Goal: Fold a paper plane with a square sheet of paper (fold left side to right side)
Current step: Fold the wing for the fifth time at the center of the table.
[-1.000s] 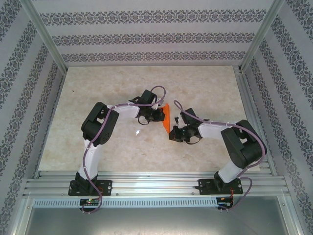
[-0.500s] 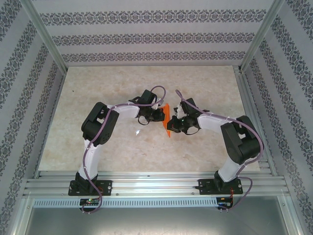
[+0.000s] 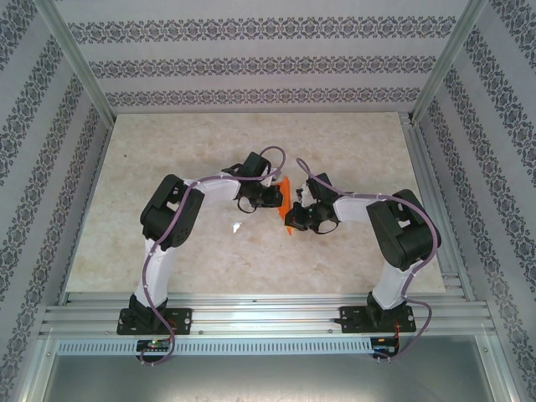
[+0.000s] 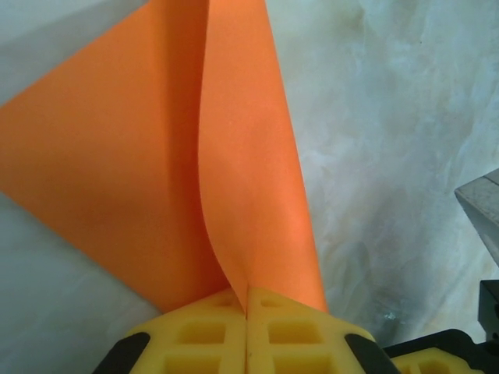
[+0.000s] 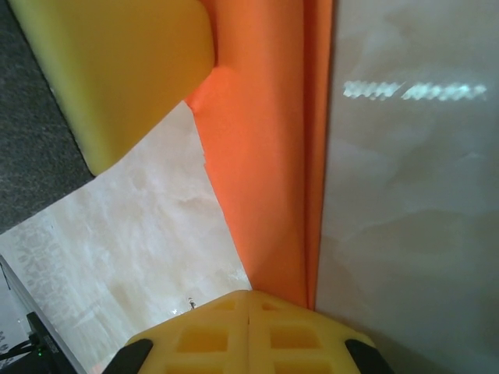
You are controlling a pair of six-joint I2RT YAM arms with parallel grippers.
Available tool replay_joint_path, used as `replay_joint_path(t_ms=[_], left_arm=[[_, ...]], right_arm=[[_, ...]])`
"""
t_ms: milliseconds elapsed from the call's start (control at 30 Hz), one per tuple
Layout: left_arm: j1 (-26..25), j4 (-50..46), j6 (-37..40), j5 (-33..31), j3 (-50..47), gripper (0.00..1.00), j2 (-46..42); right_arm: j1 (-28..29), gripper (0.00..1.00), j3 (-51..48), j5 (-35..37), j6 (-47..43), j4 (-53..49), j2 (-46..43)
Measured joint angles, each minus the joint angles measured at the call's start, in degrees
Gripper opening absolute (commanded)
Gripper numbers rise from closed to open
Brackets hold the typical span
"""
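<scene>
We grip the paper [image 3: 286,201] in the left pincer [image 4: 247,300] and right pincer [image 5: 249,300], both clamped; it stands between them, long axis near-to-far

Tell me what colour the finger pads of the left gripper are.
Yellow; the pads show best in the left wrist view, pinching the orange paper.

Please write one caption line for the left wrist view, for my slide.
Left gripper shut on the folded paper, marbled table behind.
</scene>
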Motion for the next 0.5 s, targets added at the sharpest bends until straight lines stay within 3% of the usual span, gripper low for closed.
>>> replay_joint_path(t_ms=[233, 367, 500], left_arm=[[1.88, -10.82, 5.03, -7.04, 5.9, 0.22, -0.02], [3.67, -13.53, 6.88, -10.05, 6.64, 0.16, -1.53], [3.58, -11.93, 6.54, -6.84, 2.32, 0.08, -6.36]], right_arm=[[0.0, 0.04, -0.68, -0.04, 0.15, 1.27, -0.2], [0.0, 0.04, -0.68, -0.04, 0.15, 1.25, -0.2], [0.0, 0.03, -0.68, -0.04, 0.17, 1.27, -0.2]])
